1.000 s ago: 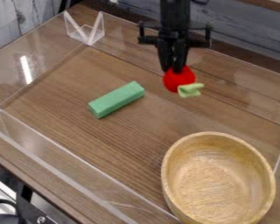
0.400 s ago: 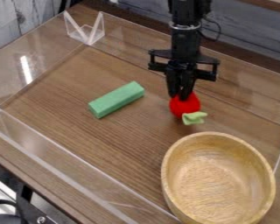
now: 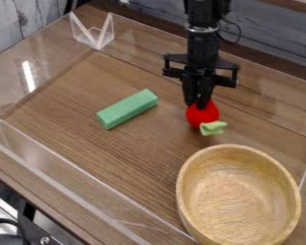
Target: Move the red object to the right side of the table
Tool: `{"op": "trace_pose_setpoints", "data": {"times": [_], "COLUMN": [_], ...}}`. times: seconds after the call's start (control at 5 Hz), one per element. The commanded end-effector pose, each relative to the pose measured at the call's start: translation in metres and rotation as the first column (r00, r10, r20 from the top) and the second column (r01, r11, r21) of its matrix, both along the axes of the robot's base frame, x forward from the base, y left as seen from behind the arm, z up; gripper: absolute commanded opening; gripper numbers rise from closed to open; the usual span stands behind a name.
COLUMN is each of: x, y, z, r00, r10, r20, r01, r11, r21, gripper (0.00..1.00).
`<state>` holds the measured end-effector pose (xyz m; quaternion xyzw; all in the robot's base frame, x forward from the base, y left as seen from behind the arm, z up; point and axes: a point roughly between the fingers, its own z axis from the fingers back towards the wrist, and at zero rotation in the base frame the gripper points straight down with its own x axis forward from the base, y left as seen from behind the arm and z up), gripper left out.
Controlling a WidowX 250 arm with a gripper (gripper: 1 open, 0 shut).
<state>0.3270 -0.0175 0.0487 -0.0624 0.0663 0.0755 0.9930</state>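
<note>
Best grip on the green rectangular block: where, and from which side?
The green rectangular block lies flat, elongated and running diagonally on the brown wood-grain table. I'd come from above and close across its narrow width at mid-length, one finger on each long side. Both long sides look unobstructed, and the wooden bowl sits well apart from it.

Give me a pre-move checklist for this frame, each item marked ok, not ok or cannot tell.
- Gripper at the red fruit: ok, its fingertips meet the fruit's top.
- Gripper closed for carrying: ok, the fingers are together on the fruit.
- Fruit lifted off the table: cannot tell, one view hides any gap beneath.
- Fruit apart from the bowl: ok, it sits beyond the rim.
- Green block out of the grip: ok, it lies to one side, untouched.
</note>
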Motion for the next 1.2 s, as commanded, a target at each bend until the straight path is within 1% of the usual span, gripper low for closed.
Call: {"op": "trace_pose_setpoints", "data": {"times": [0.0,0.4,1.0], "x": [0.013,0.017,0.026], "y": [0.002,0.003,-0.021], "z": [0.016,0.012,-0.002], "r00": [0.997,0.997,0.995], "r10": [0.007,0.016,-0.05], "r20": [0.075,0.08,0.083], "r01": [-0.008,-0.016,0.052], "r11": [1.0,1.0,0.999], "r21": [0.006,0.008,-0.013], "gripper": [0.0,0.0,0.0]}}
